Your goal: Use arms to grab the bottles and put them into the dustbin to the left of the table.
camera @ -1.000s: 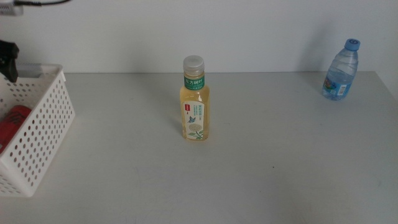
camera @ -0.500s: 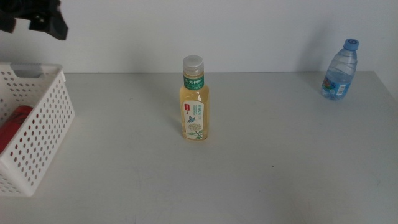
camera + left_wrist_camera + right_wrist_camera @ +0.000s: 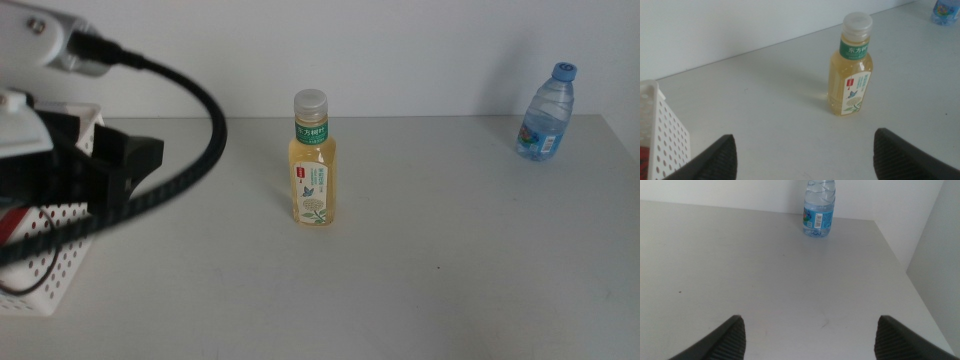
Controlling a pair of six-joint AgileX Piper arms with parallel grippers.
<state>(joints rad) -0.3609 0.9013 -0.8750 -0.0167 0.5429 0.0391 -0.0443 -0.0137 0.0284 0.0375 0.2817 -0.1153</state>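
The pale-yellow tea bottle (image 3: 313, 165) stands upright mid-table, also facing the left wrist camera (image 3: 850, 67). The small blue water bottle (image 3: 547, 114) stands at the far right back corner, and the right wrist view shows it ahead (image 3: 819, 209). My left gripper (image 3: 130, 160) hangs over the right end of the white dustbin (image 3: 55, 270), well left of the tea bottle. Its jaws are wide open and empty (image 3: 805, 160). A bit of the red can (image 3: 10, 225) shows inside the dustbin behind the arm. My right gripper (image 3: 810, 340) is open and empty, out of the middle view.
The left arm's thick black cable (image 3: 200, 130) arcs over the table left of the tea bottle. The table's right edge (image 3: 900, 275) drops off just beyond the water bottle. A white wall runs behind the table.
The left arm has swung from the upper left corner down and rightward, now covering much of the dustbin and facing the tea bottle. The bottles have not moved.
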